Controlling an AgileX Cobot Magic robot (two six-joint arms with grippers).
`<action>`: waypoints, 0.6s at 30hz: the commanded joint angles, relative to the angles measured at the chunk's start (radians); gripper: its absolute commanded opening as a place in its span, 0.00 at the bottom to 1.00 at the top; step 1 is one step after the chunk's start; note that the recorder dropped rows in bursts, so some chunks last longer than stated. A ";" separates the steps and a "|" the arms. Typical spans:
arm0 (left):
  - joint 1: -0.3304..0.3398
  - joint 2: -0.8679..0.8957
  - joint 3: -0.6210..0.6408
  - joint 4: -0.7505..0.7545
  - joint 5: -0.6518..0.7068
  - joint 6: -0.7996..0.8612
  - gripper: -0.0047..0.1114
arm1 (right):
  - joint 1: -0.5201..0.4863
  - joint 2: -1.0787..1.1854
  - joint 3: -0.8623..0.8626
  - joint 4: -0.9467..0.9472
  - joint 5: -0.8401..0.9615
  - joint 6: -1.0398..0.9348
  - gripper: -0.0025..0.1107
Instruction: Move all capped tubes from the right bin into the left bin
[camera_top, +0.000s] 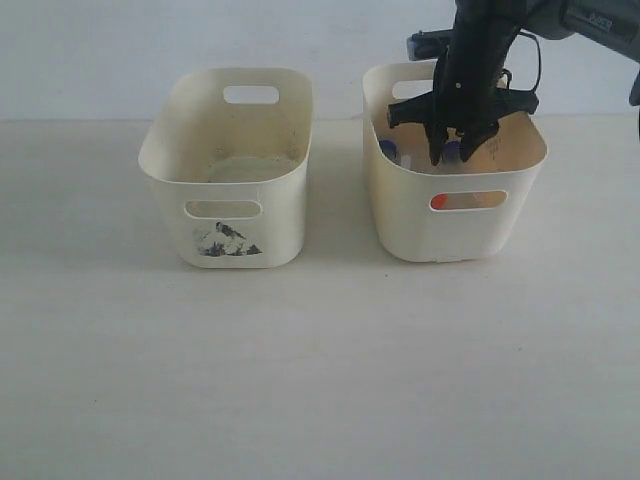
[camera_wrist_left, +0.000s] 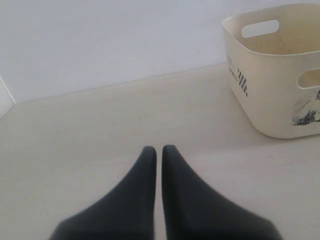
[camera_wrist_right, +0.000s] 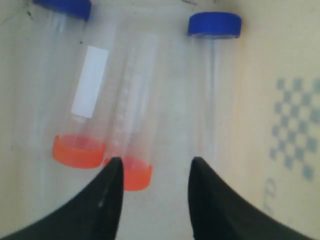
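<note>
The left gripper (camera_wrist_left: 156, 149) points across the matte, pale table (camera_wrist_left: 90, 125), its smooth black tapered fingers drawn together with only a thin slit between them. Beyond it stands the left bin (camera_top: 285, 225), a pale rounded plastic tub with oval handle slots and a black mountain-like print on its front. The yellower, plain-fronted right bin (camera_top: 455, 235) holds the capped tubes (camera_wrist_right: 90, 100), slender clear cylinders lying side by side on its floor; two blue caps and two orange caps show. The right gripper (camera_top: 452, 157) reaches down inside this bin with its jaws spread apart. An orange-capped tube (camera_wrist_right: 131, 115) has its cap right at one fingertip, and a blue-capped tube (camera_wrist_right: 212, 90) ends near the other.
</note>
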 joint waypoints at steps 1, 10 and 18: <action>-0.001 0.000 -0.004 -0.004 -0.009 -0.013 0.08 | -0.003 -0.002 0.000 0.009 -0.016 0.004 0.25; -0.001 0.000 -0.004 -0.004 -0.009 -0.013 0.08 | -0.003 -0.014 0.000 0.021 -0.018 0.004 0.37; -0.001 0.000 -0.004 -0.004 -0.009 -0.013 0.08 | -0.003 -0.100 0.000 -0.009 -0.066 -0.001 0.38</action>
